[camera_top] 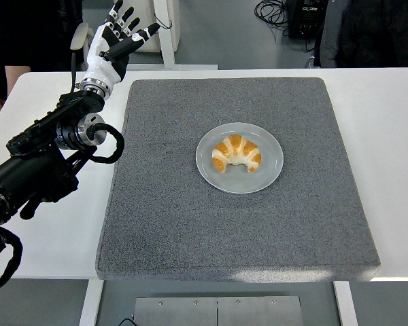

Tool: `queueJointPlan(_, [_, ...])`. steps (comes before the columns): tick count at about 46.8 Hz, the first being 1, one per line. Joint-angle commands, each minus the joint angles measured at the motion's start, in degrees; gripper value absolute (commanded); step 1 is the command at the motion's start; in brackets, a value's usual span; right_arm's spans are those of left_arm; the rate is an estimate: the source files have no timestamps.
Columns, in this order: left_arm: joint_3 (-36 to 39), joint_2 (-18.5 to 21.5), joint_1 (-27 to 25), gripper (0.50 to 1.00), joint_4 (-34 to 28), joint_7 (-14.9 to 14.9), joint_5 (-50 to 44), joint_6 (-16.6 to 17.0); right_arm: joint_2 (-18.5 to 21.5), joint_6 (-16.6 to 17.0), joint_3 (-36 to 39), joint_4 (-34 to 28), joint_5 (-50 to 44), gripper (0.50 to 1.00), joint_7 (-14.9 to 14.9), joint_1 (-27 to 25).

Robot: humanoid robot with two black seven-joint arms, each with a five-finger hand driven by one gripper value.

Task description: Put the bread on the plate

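- One view only, from the robot's head, looking down over a white table with a large grey mat covering most of it.
- One piece of bread, a croissant, lies on a round pale grey plate near the middle of the mat. It sits fully inside the rim, slightly up and left of the plate's centre.
- The croissant is a curved crescent. Its long axis runs left to right across the picture, its arch faces the far side of the table, and its two tips turn toward the near edge. The crust is golden orange in bands, with paler, whitish stripes between them.
- The left hand, white with dark fingers, is raised at the far left corner of the table, above the mat's far left corner. Its fingers are spread wide and it holds nothing.
- The bread lies well apart from that hand, to its right and nearer the camera. Nothing stands between them.
- The black left arm comes in from the left edge, over the bare table beside the mat.
- The right arm and hand are out of sight, so the left is the only hand near the bread.
- Judging by how things lie, the bread is already placed, and no grasp looks needed.
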Motion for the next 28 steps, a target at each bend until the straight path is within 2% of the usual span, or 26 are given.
queueJointPlan(1, [0.1, 0.0, 1.1, 0.972, 0.0, -0.2, 0.1, 0.1, 0.0, -0.1, 0.0, 0.1, 0.0, 1.000, 0.0, 0.0])
queueJointPlan(12, [0.1, 0.0, 3.0, 0.972, 0.0, -0.4, 0.1, 0.1, 0.0, -0.1, 0.1, 0.0, 0.0, 1.000, 0.0, -0.1])
queueJointPlan(28, [0.0, -0.1, 3.0, 0.972, 0.1, -0.3, 0.1, 0.1, 0.0, 0.0, 0.1, 0.0, 0.0, 1.000, 0.0, 0.0])
